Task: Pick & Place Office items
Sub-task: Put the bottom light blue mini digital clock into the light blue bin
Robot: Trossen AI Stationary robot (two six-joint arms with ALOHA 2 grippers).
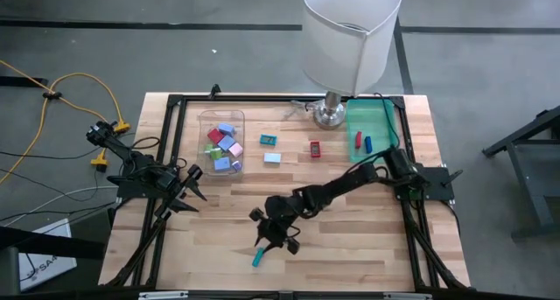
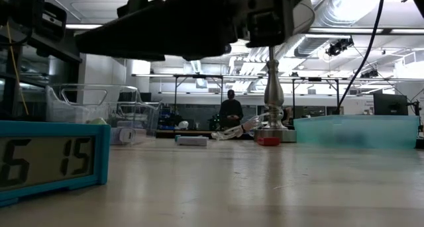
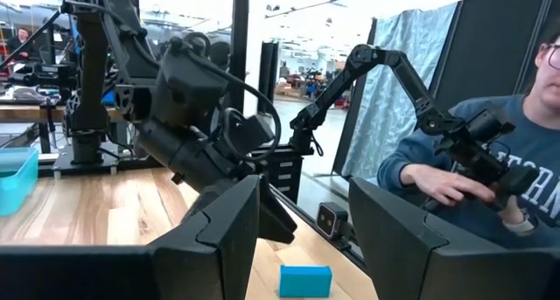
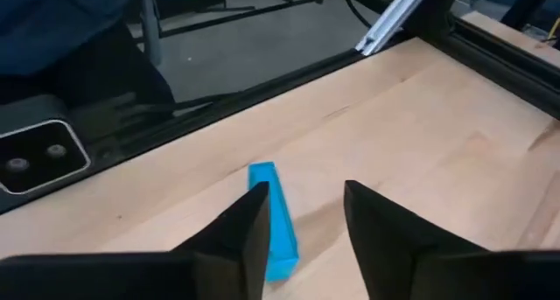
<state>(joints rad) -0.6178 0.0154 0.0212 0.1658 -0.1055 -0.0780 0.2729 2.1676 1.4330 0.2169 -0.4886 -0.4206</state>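
Right gripper (image 1: 273, 236), fingers spread and empty, hovers near the worktop's front edge beside a teal block (image 1: 258, 259). Left gripper (image 1: 194, 187), released, waits near the left edge.

Items in bin (image 1: 203, 125), left of lamp (image 1: 348, 39)

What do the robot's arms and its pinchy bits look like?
Both arms are dark, almost black, made of chunky jointed segments with thin black cables looping alongside. The left arm's tool and the right arm's tool each end in two flat, wedge-shaped black fingers with angled tips. No writing or stickers show on them. Yellow cables trail on the floor beside the left arm's base.
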